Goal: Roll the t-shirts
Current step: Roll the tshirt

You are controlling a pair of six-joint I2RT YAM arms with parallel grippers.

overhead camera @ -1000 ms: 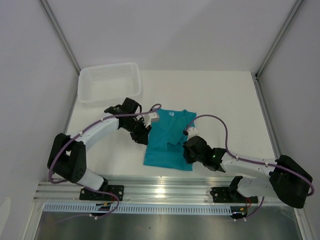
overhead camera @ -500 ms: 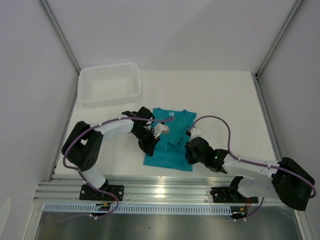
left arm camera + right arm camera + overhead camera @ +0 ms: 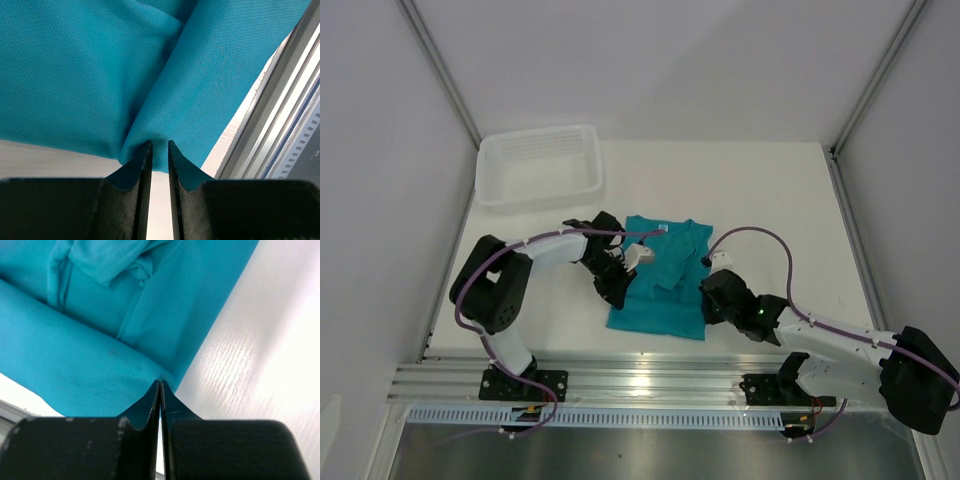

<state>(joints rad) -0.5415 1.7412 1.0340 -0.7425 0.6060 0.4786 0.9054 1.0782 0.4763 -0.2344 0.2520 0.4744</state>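
top external view gives the layout that the wrist cameras miss. the teal t-shirt lies on the white table near its front edge, with the neck label toward the far side. the white basket sits well apart at the far left corner. the left gripper is at the shirt's left edge and the right gripper is at its right edge, so the cloth lies between the two. from this height the jaws are too small to read.

the left wrist view fills that in. its fingers stand nearly together with only a thin slit between them. that slit is empty and the teal cloth lies unpinched beyond the tips, with one long fold running across it. to the right of the cloth, the metal rail runs along the table's near edge.

the right wrist view shows its fingers pressed flat against each other with no gap. the tips meet the shirt's edge just where cloth gives way to bare table, with nothing nipped between them. this view also shows a rounded fold along the shirt's near side and a rumpled bunch of cloth further off.
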